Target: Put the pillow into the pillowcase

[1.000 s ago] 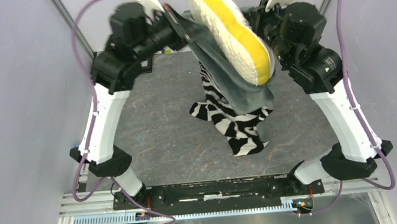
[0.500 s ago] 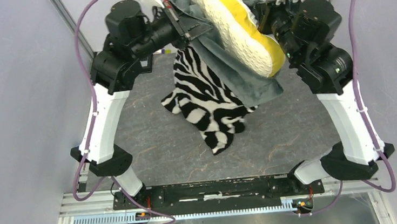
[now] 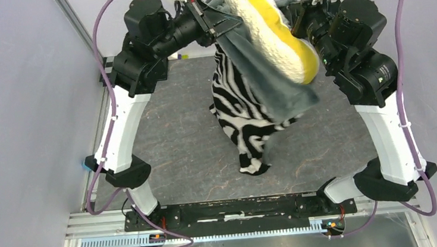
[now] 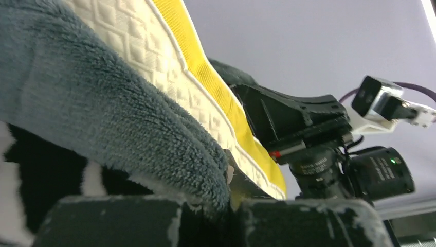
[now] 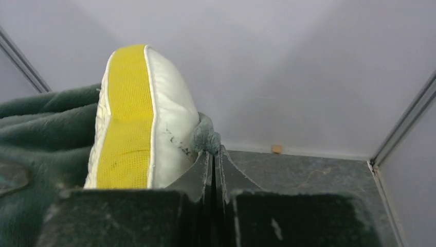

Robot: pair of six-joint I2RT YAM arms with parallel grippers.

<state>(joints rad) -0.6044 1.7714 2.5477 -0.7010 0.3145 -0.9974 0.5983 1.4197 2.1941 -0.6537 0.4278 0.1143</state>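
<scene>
Both arms hold the pillowcase high at the back of the table; its zebra face hangs down, its grey-green plush face sags under the pillow. The cream-white pillow with its yellow band sits tilted in the case's open mouth, its upper part sticking out. My left gripper is shut on the left rim of the case, seen as grey-green plush in the left wrist view beside the pillow. My right gripper is shut on the right rim, next to the pillow.
The dark grey mottled tabletop lies below the hanging case. Grey walls close in on both sides and at the back. A metal rail with the arm bases runs along the near edge. A small tan bit lies by the back wall.
Both grippers have kept their grip on the case. The pillow and the hanging case have swung right and the zebra part now hangs longer and straighter.
</scene>
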